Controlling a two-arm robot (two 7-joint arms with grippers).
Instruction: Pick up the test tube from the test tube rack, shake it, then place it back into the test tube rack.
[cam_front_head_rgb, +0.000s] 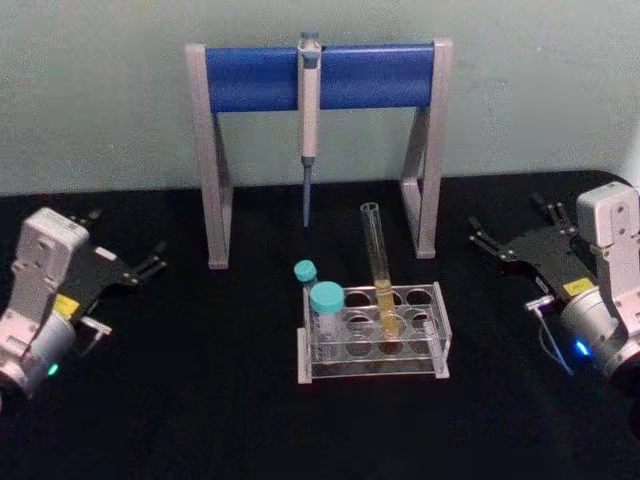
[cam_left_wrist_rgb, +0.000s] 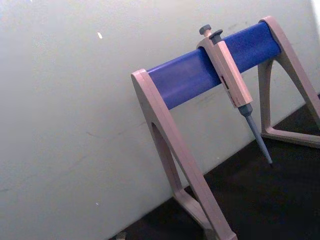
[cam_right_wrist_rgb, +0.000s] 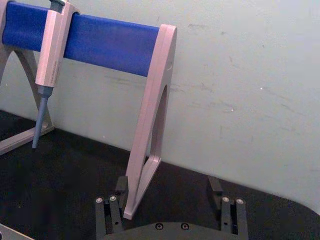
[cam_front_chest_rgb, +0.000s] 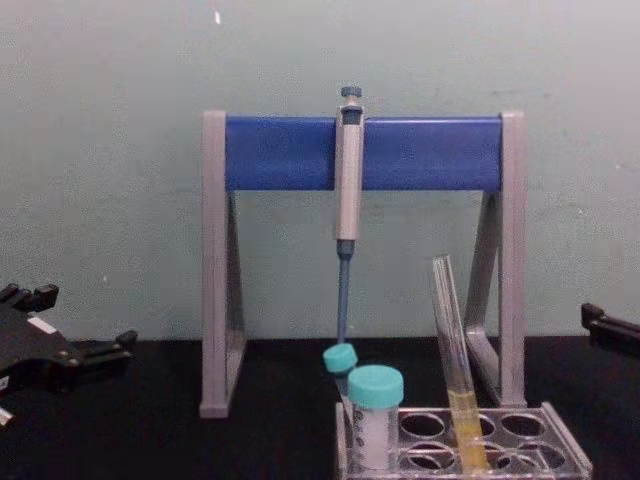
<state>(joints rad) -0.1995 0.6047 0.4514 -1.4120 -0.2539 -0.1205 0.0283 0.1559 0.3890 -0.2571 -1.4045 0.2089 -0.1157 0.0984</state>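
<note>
The test tube (cam_front_head_rgb: 377, 262) is a long clear glass tube with yellow liquid at its bottom. It stands leaning slightly in the clear plastic test tube rack (cam_front_head_rgb: 372, 368) at the middle of the black table, and also appears in the chest view (cam_front_chest_rgb: 452, 340) in the rack (cam_front_chest_rgb: 565, 448). My left gripper (cam_front_head_rgb: 125, 240) rests open at the far left of the table, well apart from the rack. At the far right my right gripper (cam_front_head_rgb: 510, 222) is open too, its fingers (cam_right_wrist_rgb: 215, 187) spread wide with nothing between them.
Two teal-capped tubes (cam_front_head_rgb: 325, 300) stand in the rack's left end. Behind the rack is a grey-and-blue pipette stand (cam_front_head_rgb: 320, 78) with a pipette (cam_front_head_rgb: 309, 110) hanging from its bar. A pale wall closes off the back.
</note>
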